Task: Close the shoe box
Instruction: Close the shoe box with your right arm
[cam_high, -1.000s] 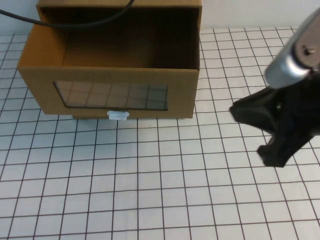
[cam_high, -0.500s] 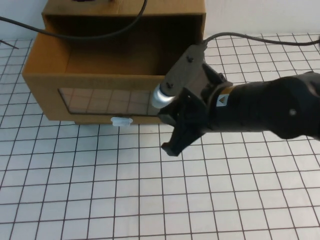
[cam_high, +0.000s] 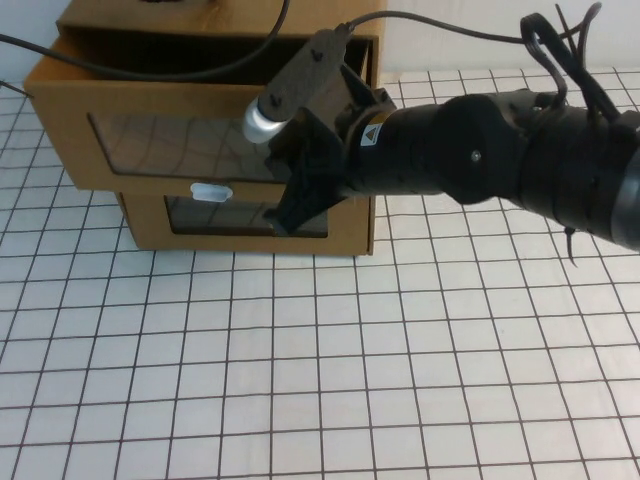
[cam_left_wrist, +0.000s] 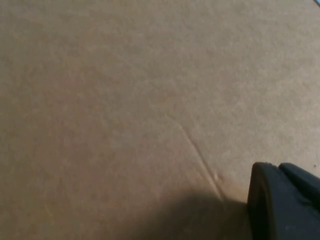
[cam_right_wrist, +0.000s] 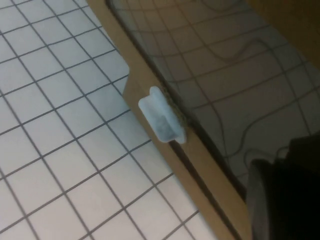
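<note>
The shoe box (cam_high: 60, 120) is a brown cardboard drawer with a clear window (cam_high: 170, 145) and a small white pull tab (cam_high: 210, 190) below it. Its front stands about halfway out from the cardboard shell behind it. My right gripper (cam_high: 287, 212) is shut, with its tips against the right part of the drawer front. In the right wrist view the tab (cam_right_wrist: 161, 120) and the window (cam_right_wrist: 225, 65) are close to the gripper (cam_right_wrist: 280, 200). My left gripper (cam_left_wrist: 285, 200) looks shut against plain cardboard (cam_left_wrist: 125, 100). It is out of the high view.
A like cardboard box (cam_high: 145, 225) with its own window sits under the shoe box. A black cable (cam_high: 150, 70) runs across the top of the boxes. My right arm (cam_high: 480, 160) reaches in from the right. The gridded white table (cam_high: 300, 380) spreads in front.
My right arm swung in from the right to the drawer front. The drawer has slid back from wide open to about half open, and the lower box now shows beneath it.
</note>
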